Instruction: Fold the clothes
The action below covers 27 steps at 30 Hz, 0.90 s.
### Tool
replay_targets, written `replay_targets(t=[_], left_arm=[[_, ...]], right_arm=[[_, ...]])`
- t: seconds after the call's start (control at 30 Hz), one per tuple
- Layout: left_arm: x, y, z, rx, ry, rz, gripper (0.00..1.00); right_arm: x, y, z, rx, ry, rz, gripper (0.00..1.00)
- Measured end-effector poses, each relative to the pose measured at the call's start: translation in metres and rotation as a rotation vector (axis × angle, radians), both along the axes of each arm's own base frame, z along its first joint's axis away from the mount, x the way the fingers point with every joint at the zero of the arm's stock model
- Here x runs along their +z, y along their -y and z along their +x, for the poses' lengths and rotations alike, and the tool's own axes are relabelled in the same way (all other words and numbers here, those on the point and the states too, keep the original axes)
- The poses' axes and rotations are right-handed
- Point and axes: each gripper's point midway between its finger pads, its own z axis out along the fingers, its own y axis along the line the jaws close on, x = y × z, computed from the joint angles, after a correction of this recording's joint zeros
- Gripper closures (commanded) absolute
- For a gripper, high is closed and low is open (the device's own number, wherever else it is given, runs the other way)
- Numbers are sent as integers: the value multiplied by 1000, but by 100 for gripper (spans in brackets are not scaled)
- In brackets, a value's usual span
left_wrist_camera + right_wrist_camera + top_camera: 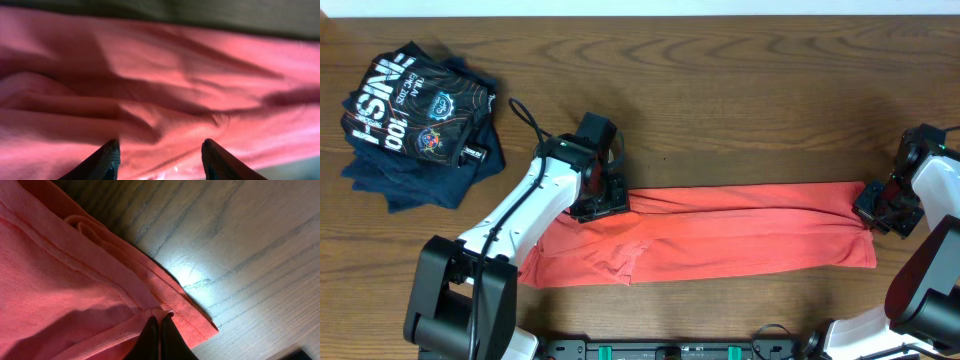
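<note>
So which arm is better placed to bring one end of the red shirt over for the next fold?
Probably the right: the right gripper is shut on the T-shirt's hem at its right end. The left gripper stands open above the cloth, holding nothing.

Matt knit cloth T-shirt, smooth wood table with slight sheen

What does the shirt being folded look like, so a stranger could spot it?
On the wooden table, look toward the robot's side. The red-orange T-shirt lies there as a long flat band. Unlike the dark navy shirts with white lettering piled far left, it shows plain bright colour.
</note>
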Motion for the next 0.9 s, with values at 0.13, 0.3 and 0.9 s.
replay_targets(t=[0.13, 0.3, 0.9], left_arm=[[-1, -6, 3, 31, 9, 33, 45], [-6, -7, 7, 66, 24, 37, 65], [-10, -6, -2, 55, 5, 61, 68]], right_arm=[[0, 0, 0, 0, 0, 0, 97], [0, 0, 0, 0, 0, 0, 97], [0, 0, 0, 0, 0, 1, 97]])
